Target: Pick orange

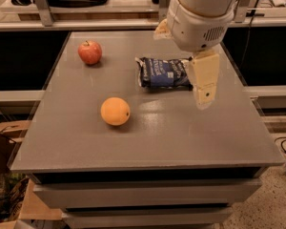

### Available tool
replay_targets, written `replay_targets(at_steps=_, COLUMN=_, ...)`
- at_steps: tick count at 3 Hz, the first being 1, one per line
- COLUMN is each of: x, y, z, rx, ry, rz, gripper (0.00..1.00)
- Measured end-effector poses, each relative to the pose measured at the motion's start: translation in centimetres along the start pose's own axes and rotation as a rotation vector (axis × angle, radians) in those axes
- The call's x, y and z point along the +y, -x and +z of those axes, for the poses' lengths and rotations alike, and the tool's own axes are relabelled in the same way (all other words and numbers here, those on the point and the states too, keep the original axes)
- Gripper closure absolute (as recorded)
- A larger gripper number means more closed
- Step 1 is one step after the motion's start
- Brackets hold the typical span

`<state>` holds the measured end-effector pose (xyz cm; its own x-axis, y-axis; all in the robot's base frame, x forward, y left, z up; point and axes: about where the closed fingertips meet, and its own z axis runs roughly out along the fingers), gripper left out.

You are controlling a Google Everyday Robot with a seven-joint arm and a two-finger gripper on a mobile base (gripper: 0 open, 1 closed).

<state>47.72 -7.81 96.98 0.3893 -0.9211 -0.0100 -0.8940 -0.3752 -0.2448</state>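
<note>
The orange [115, 111] sits on the grey table [181, 137], resting alone on the bare top with nothing touching it. It is round, evenly orange, and casts a soft shadow just under itself.

To the right of the orange and a little farther back hangs the end effector [203, 97], a cream-coloured piece pointing downward. It is well apart from the orange, with open table top between the two, and it holds nothing that can be seen. It is set wide. Above it, farther back and higher than the orange, is the bulky pale housing of the arm [200, 18], which reaches down from the top of the view.

Behind the orange and to its right lies a dark blue snack bag [162, 73], flat on the table. The bag's far end, seen from the orange, is overlapped by the end effector, and it is not clear whether the two touch. Behind the orange and slightly to its left stands a red apple [89, 52] with its stem up, well apart from the orange and from the bag.
</note>
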Motion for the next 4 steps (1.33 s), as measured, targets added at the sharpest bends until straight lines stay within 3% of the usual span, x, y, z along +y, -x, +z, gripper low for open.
replay_targets(at_steps=1, x=-0.3, y=0.1, z=-0.2, rx=-0.001, ry=-0.015, rz=-0.001, gripper=0.0)
replay_targets(at_steps=2, x=-1.4, y=2.2, z=1.1, rx=-0.011, ry=-0.004, rz=-0.139, gripper=0.0)
replay_targets(at_steps=4, x=-3.2, y=9.5, z=6.5, rx=-0.055, ry=0.085, rz=-0.507, gripper=0.0)
